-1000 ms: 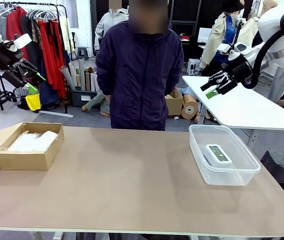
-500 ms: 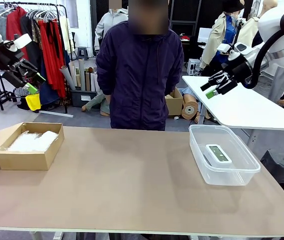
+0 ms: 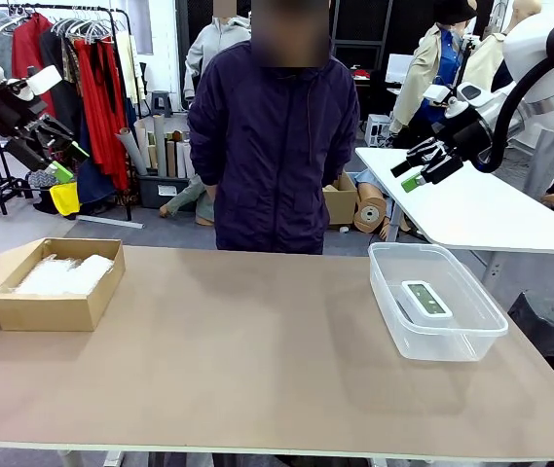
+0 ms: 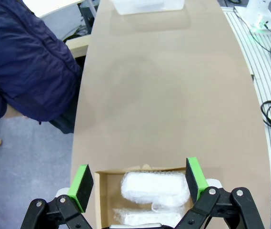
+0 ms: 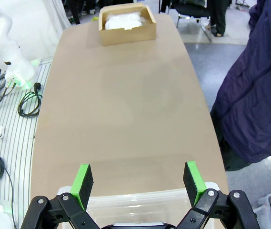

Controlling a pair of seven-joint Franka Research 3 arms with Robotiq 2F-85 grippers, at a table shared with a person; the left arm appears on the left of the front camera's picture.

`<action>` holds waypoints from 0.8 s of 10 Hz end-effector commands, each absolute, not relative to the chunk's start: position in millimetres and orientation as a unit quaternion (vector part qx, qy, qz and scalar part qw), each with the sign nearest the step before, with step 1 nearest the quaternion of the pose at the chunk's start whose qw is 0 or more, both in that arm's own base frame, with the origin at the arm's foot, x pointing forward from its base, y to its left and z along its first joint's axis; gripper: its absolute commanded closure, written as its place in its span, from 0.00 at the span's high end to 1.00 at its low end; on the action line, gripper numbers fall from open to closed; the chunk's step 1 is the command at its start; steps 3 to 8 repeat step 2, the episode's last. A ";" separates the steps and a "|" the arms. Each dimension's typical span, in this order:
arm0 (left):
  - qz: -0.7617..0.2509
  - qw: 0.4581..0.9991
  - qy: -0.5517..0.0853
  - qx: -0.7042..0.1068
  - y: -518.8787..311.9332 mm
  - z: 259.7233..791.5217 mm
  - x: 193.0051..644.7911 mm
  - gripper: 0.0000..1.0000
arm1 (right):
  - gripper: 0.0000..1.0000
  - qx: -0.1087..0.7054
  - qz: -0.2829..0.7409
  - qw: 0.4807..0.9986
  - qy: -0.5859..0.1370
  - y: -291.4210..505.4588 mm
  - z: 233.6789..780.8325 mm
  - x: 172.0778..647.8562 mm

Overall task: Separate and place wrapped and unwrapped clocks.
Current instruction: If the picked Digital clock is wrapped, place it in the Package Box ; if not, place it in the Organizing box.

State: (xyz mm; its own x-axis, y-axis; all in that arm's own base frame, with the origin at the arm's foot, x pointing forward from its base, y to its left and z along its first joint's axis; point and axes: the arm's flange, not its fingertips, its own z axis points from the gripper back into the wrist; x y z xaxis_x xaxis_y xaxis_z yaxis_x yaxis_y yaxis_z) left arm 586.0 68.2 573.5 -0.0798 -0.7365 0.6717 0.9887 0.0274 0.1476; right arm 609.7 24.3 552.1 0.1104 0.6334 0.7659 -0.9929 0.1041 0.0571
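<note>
- Left gripper [image 4: 137, 183] fully open, empty, high over cardboard box [image 3: 58, 284] holding both wrapped clocks [image 4: 155, 188].
- Right gripper [image 5: 138, 183] fully open, empty, above plastic tub [image 3: 438, 301]; bare clock [image 3: 425, 299] inside.
- Sorting looks complete; best move: keep both arms raised, clear of containers.

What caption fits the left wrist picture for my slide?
Open left hand hovers above two wrapped clocks in the cardboard box.

floor: grey | clothes rack [image 3: 72, 58] far left | white table [image 3: 471, 209] right
</note>
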 end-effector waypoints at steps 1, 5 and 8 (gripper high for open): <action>-0.669 0.645 -0.308 -0.206 67.9 573.3 585.3 1.00 | 1.00 0.302 0.599 0.680 -0.297 25.4 553.6 607.2; -0.669 0.645 -0.308 -0.206 67.9 573.3 585.3 1.00 | 1.00 0.302 0.599 0.680 -0.297 25.4 553.6 607.2; -0.669 0.645 -0.308 -0.206 67.9 573.3 585.3 1.00 | 1.00 0.302 0.599 0.680 -0.297 25.4 553.6 607.2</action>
